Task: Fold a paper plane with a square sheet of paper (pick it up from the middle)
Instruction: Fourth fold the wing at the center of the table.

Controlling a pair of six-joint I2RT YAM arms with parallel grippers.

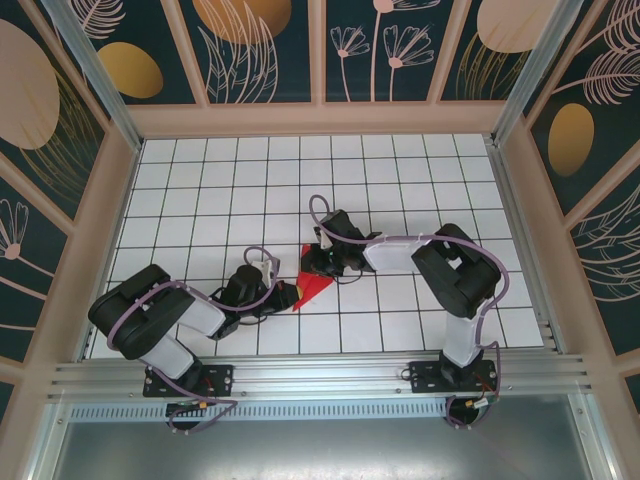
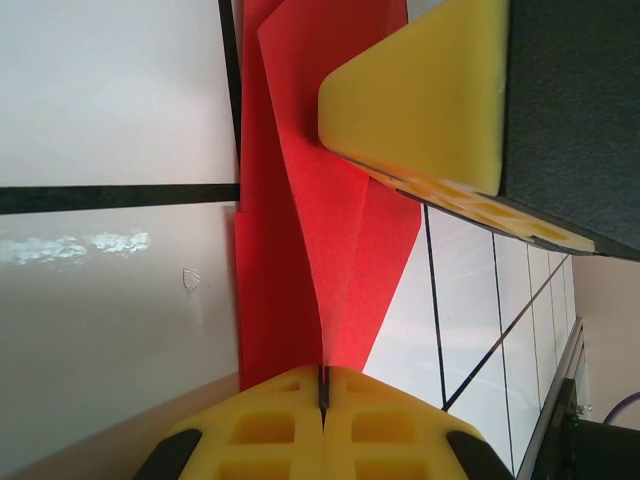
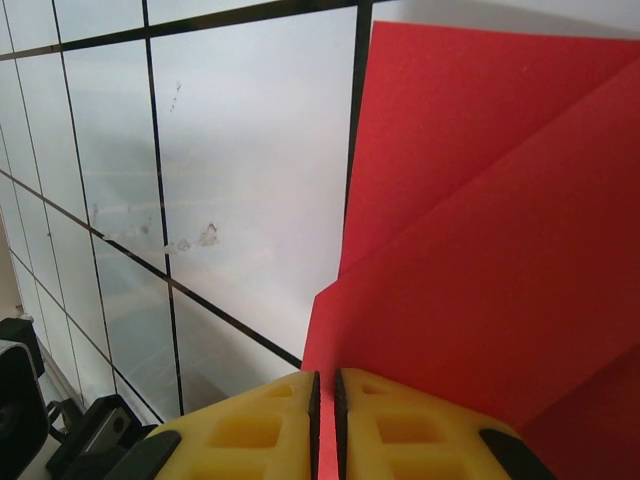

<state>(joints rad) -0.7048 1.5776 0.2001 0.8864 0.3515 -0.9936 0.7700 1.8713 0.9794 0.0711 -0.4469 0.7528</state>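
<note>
The red paper (image 1: 313, 288) is folded and creased into a pointed wedge near the middle of the tiled table, its tip toward the near left. My left gripper (image 1: 287, 296) is at its left side. In the left wrist view that gripper (image 2: 323, 376) is shut on a raised fold of the paper (image 2: 300, 250). My right gripper (image 1: 318, 266) comes in from the right. In the right wrist view it (image 3: 325, 380) is at the paper's edge (image 3: 480, 250) with nearly closed yellow pads. One right finger (image 2: 420, 90) presses on the paper in the left wrist view.
The white gridded table (image 1: 200, 190) is walled by a beige frame with patterned panels. A metal rail (image 1: 320, 375) runs along the near edge, and both arm bases are bolted there. Open tiles lie behind and to both sides of the paper.
</note>
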